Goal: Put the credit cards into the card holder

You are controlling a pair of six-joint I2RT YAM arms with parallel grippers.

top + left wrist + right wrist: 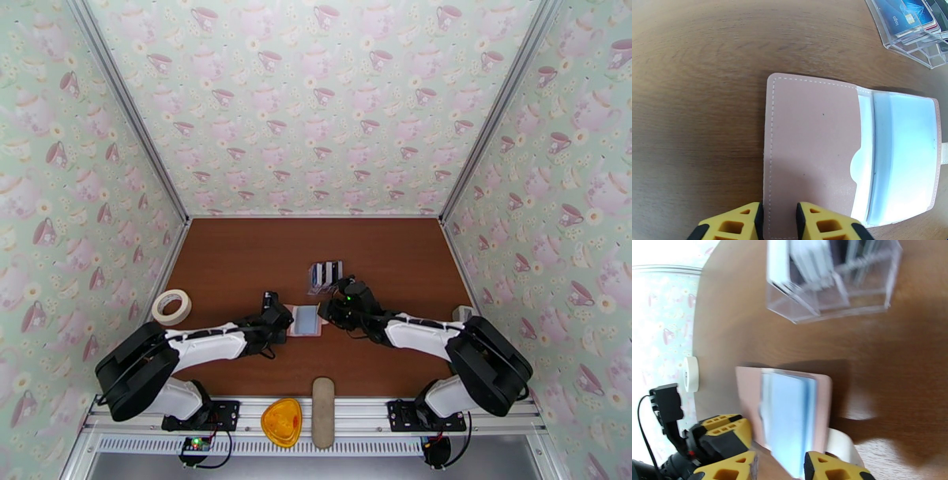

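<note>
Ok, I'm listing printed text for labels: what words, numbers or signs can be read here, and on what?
"logo": on the blue card standing in the clear rack.
The other cards in that rack: any print is too small or blurred to read.
The pink card holder: no text on it.
The tape roll: no text that can be read.

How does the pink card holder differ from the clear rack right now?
The card holder is pale pink and opaque; the rack is clear plastic. The card holder lies flat and open, its translucent sleeves looking empty; the rack stands upright with the credit cards in it. Both sit close together on the brown table.
</note>
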